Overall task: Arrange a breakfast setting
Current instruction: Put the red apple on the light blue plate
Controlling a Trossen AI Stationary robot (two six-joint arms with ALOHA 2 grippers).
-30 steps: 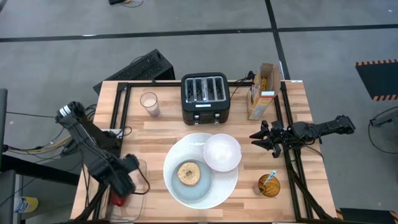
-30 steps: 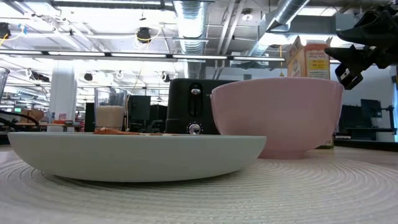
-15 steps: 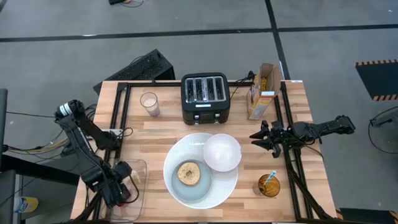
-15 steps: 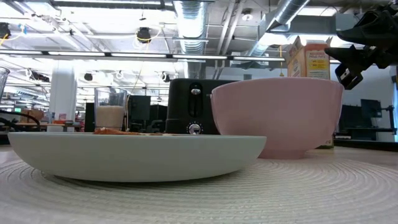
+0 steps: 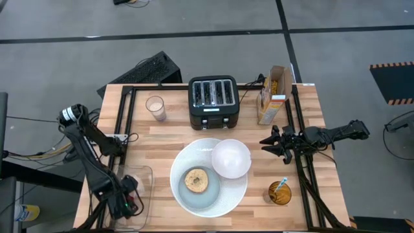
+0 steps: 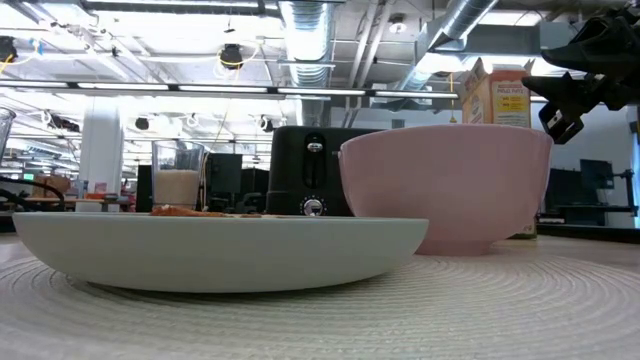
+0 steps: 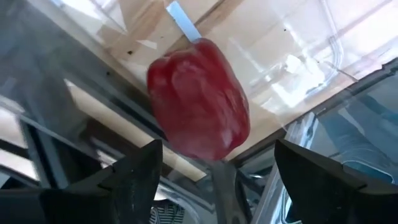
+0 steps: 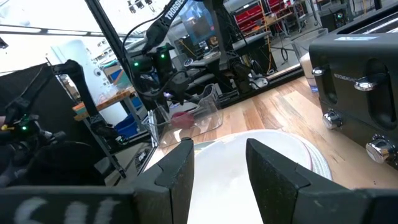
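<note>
Four views, one moment:
High view: left gripper [image 5: 127, 196] low over a clear plastic tray [image 5: 143, 175] at the tabletop's [image 5: 168, 129] near-left corner; right gripper [image 5: 273, 144] waits well apart, beside the white bowl [image 5: 231, 158]. The bowl overlaps the rim of the large white plate [image 5: 233, 191], which also carries the blue-grey plate [image 5: 206, 194] with the bagel [image 5: 195, 180] on it. Blue-handled spoon [image 5: 282, 184] stands in the amber cup [image 5: 279, 193]; cereal box [image 5: 272, 95], toaster [image 5: 214, 100] and a glass [image 5: 155, 107] stand at the far side.
Low view: plate [image 6: 220, 250] and bowl [image 6: 445, 185] fill the foreground; right gripper [image 6: 570, 90] hangs above, at the right.
Left wrist view: red food piece [image 7: 199, 99], shaped like a pepper, lies in the tray between the two dark fingers [image 7: 134, 177]; jaws apart, touching nothing visible.
Right wrist view: right jaws partly apart, empty, beside the plate; the tray with the red piece [image 8: 184, 117] and the left arm beyond.
Handling, judged: the red piece looks light, glossy and rounded, likely slippery; take hold across its broad middle, not the tapered end.
</note>
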